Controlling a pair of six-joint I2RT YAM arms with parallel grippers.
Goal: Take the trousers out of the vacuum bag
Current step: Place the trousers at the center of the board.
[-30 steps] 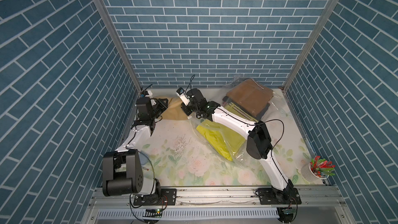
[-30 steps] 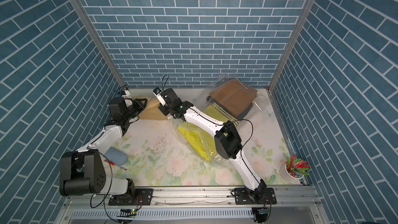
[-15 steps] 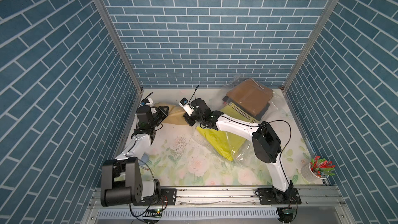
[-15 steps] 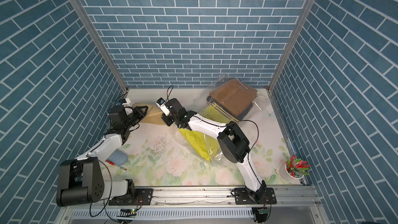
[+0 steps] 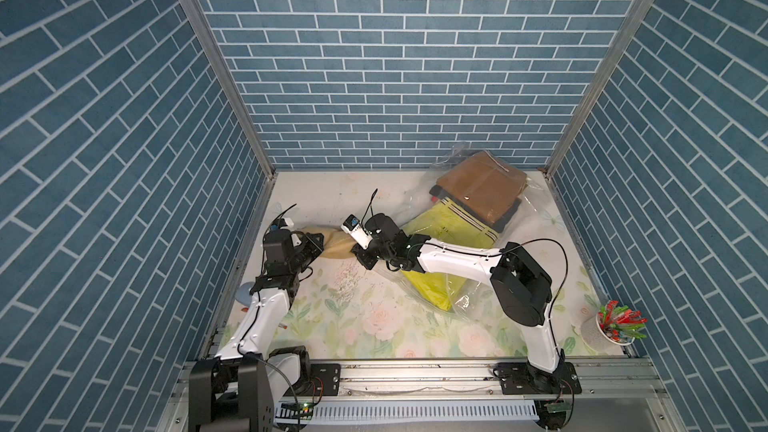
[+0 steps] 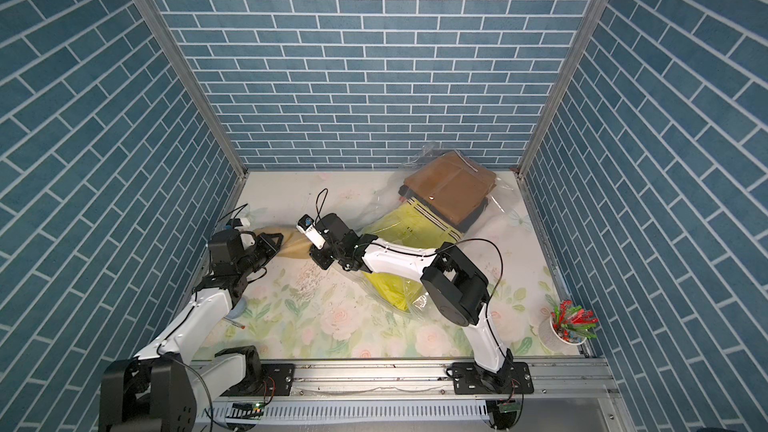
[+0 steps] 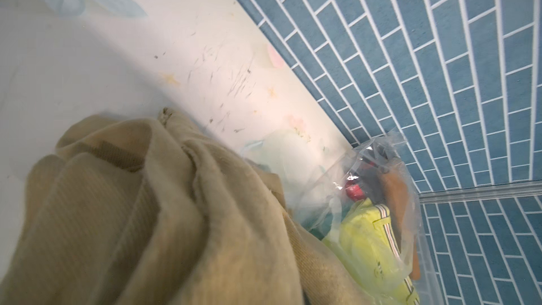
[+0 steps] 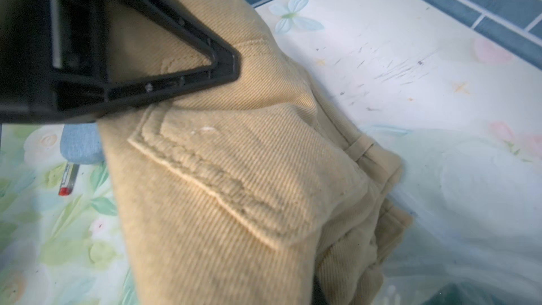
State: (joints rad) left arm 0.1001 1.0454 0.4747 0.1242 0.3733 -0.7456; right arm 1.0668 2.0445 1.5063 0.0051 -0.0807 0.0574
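khaki trousers (image 5: 332, 243), lime-yellow trousers (image 5: 444, 224), dark-striped waistband (image 5: 469, 220), mustard-brown trousers (image 5: 478, 184), see-through vacuum bag (image 5: 469, 297), pastel floral table (image 5: 374, 326), blue brick-pattern walls (image 5: 395, 76), grey-blue case (image 8: 82, 145)

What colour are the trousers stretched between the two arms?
The trousers are plain khaki, finely ribbed; the right wrist view shows it best.

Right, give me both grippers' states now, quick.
Left gripper: closed on the khaki trousers.
Right gripper: closed on the other end of the same trousers.

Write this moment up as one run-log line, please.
left gripper, right gripper: shut on khaki trousers | vacuum bag: lime-yellow trousers, brown trousers inside
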